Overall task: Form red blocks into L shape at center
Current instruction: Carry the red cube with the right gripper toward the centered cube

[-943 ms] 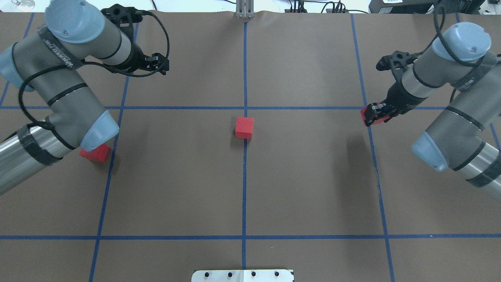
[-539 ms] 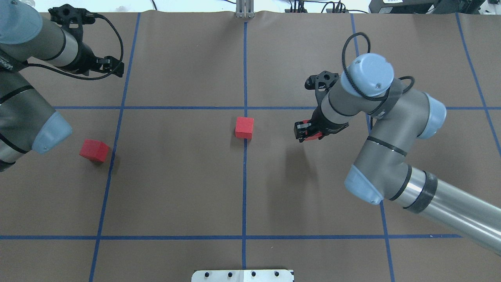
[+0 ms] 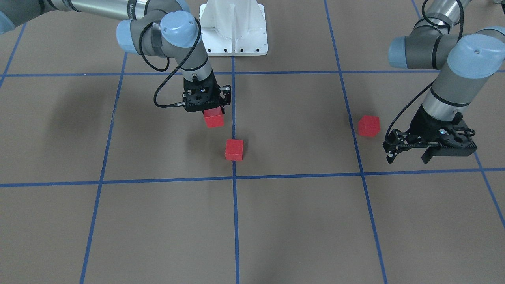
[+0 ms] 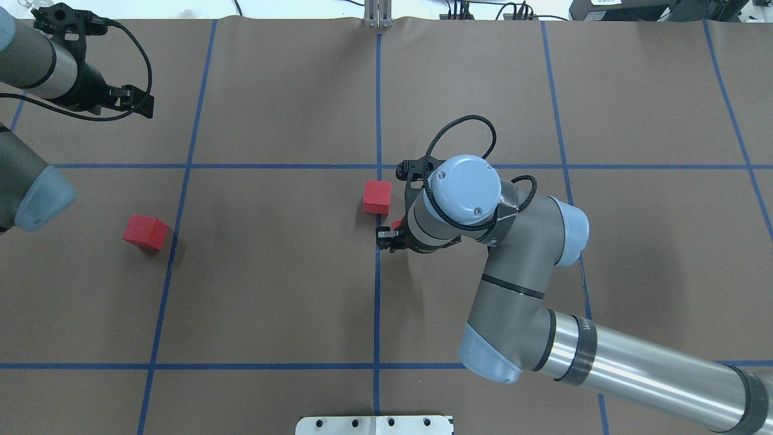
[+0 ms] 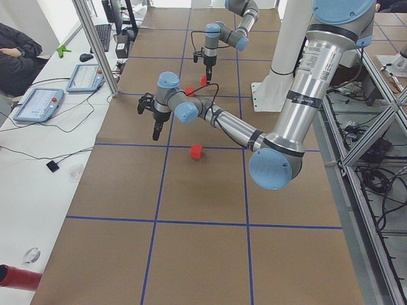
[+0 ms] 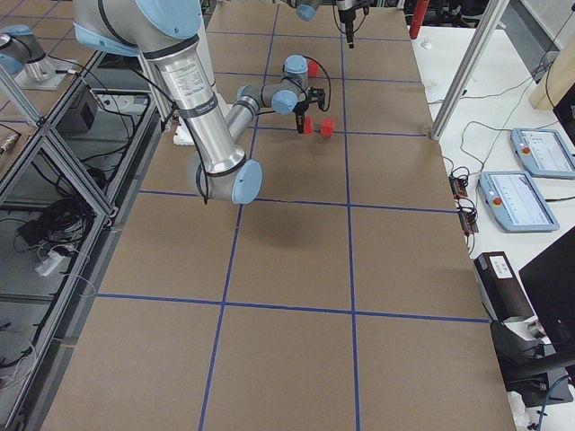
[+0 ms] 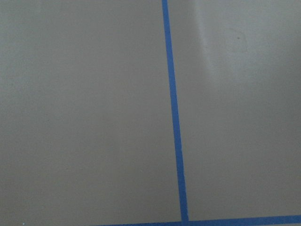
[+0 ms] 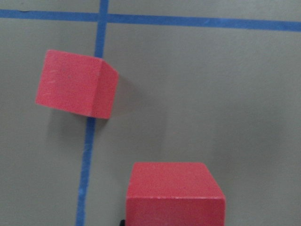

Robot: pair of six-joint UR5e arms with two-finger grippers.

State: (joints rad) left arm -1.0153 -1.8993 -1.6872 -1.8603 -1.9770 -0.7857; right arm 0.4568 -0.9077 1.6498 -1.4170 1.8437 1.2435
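One red block (image 4: pixel 377 197) rests on the vertical blue line just on my side of the center crossing (image 4: pixel 378 166); it also shows in the front view (image 3: pixel 234 149) and the right wrist view (image 8: pixel 75 84). My right gripper (image 3: pixel 211 110) is shut on a second red block (image 3: pixel 214 120) and holds it just above the surface, close beside the first, on my side of it. The held block fills the bottom of the right wrist view (image 8: pixel 174 193). A third red block (image 4: pixel 145 232) sits at the left. My left gripper (image 3: pixel 428 156) is open and empty, beyond that block.
The white robot base plate (image 4: pixel 374 425) lies at the near edge. A metal post (image 4: pixel 377 15) stands at the far edge. An operator (image 5: pixel 19 57) and tablets (image 5: pixel 38 101) are beside the table. The left wrist view shows only brown surface and blue tape (image 7: pixel 174 117).
My right arm has swept left from the right side with its red block to beside the central block. My left arm has drawn back to the far left, uncovering the left block.
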